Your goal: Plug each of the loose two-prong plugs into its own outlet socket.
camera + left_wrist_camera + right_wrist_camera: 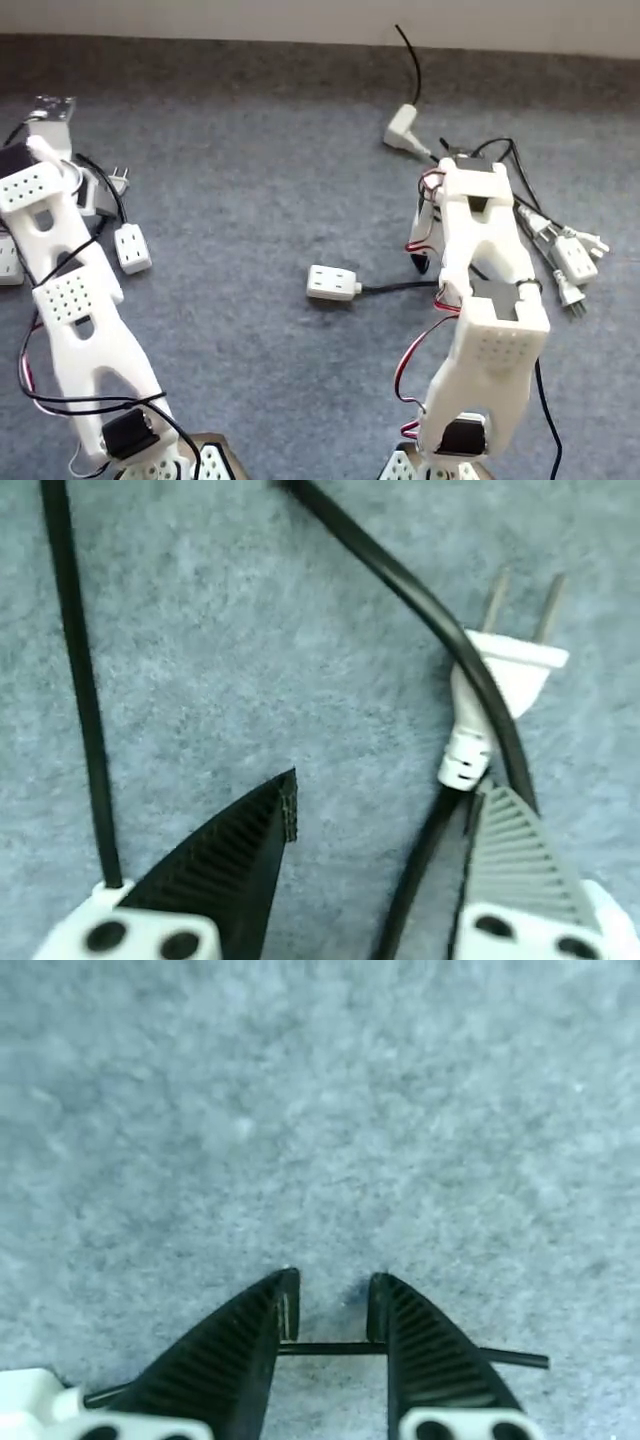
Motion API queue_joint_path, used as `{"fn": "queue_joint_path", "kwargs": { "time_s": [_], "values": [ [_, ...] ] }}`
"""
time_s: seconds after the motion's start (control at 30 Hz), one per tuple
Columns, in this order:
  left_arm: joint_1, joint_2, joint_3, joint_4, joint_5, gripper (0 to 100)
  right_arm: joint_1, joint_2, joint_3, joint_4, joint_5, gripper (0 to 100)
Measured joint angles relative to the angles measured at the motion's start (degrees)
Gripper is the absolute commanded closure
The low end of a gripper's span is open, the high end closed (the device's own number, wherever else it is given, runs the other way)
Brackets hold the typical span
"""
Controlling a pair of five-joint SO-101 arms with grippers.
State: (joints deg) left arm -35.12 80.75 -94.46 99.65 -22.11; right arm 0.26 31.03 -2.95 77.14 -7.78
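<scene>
A white two-prong plug on a black cord lies on the grey carpet just past my left gripper, which is open; its grey finger touches the cord. From above, this plug is at the far left by the left gripper, with a white outlet socket close by. My right gripper hangs low over the carpet, narrowly open, with a thin black cord running crosswise under its fingertips. That cord leads to a second outlet socket at mid-table.
Another white plug with a black cord lies at the back centre. A tangle of white plugs and sockets sits right of the right arm. One more socket shows at the left edge.
</scene>
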Motion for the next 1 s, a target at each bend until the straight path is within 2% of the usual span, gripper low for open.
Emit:
{"fn": "queue_joint_path", "kwargs": {
  "time_s": [0.07,0.23,0.63,0.83,1.0],
  "values": [
    [0.26,0.0,0.0,0.35,-1.14,99,0.0,0.18,0.0,0.0,0.0,87.6],
    [1.49,0.62,0.0,0.53,-3.6,98,0.0,0.18,0.0,0.0,0.0,87.6],
    [1.41,-0.35,3.69,0.09,-4.04,99,0.0,0.18,0.09,-1.05,0.0,87.6],
    [0.0,-7.74,9.41,0.88,-8.09,99,0.0,0.18,0.09,-1.14,0.0,87.6],
    [-4.22,-22.42,22.33,0.88,-9.76,99,0.0,0.18,0.44,-2.11,0.0,87.6]
  ]
}}
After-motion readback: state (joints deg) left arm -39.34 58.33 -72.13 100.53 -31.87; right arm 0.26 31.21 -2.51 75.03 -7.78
